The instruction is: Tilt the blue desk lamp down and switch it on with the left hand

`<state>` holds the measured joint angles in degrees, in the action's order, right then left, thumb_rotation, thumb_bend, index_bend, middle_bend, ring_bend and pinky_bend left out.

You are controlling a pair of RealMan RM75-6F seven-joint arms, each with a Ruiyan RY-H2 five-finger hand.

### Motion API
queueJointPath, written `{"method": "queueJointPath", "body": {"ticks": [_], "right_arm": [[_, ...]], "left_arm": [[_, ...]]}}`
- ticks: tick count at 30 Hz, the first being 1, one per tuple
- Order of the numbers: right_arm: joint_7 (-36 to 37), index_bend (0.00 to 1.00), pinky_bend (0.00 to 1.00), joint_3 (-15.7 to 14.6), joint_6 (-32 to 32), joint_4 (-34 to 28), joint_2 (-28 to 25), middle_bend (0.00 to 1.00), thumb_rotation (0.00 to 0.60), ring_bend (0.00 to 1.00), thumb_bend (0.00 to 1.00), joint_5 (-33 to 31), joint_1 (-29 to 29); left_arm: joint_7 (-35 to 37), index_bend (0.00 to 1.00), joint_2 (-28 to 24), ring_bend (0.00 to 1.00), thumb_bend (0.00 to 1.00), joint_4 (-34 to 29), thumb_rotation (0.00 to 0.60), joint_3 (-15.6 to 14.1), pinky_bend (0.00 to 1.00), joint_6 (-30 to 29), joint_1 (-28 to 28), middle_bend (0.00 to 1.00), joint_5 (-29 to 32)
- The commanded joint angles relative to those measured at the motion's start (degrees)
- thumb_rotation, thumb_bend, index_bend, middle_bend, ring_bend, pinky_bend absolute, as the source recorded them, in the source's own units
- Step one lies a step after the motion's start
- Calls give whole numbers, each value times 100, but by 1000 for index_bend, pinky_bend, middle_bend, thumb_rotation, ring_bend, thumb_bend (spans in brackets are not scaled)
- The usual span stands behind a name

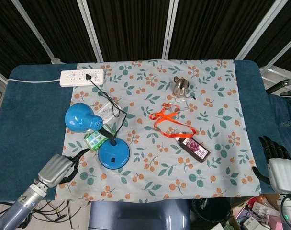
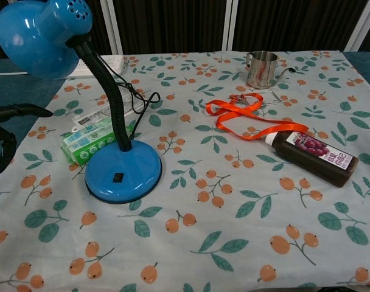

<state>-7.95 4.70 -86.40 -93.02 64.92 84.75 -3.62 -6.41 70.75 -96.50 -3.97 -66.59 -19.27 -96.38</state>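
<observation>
Looks like a robotics lab or test studio rather than a home: black pleated curtains with slanted white metal poles [image 1: 170, 26] closing off the back, loose cables and clutter on the floor [image 1: 253, 211] below the front edge. Staged props on a teal-padded tabletop [image 1: 30, 115] under a fruit-and-leaf printed cloth [image 1: 217, 91], with a white power strip [image 1: 82, 77] plugged in.
</observation>
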Motion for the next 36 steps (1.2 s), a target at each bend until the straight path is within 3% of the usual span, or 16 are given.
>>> {"method": "queueJointPath", "body": {"ticks": [1, 15, 36], "right_arm": [[2, 4, 161, 2, -3, 1, 2, 52, 600, 121, 155, -4, 2], [-37, 4, 161, 5, 4, 8, 14, 53, 600, 121, 155, -14, -3], [-66, 4, 161, 22, -16, 14, 20, 53, 600, 121, 155, -42, 5]], "left_arm": [[-427, 77, 473, 714, 600, 289, 600, 125, 772, -115, 182, 657, 334], [-830, 103, 1070, 731, 587, 409, 600, 195, 772, 418, 2, 680, 825], [-982, 131, 1503, 746, 577, 428, 600, 164, 772, 1007, -400, 671, 988]]}}
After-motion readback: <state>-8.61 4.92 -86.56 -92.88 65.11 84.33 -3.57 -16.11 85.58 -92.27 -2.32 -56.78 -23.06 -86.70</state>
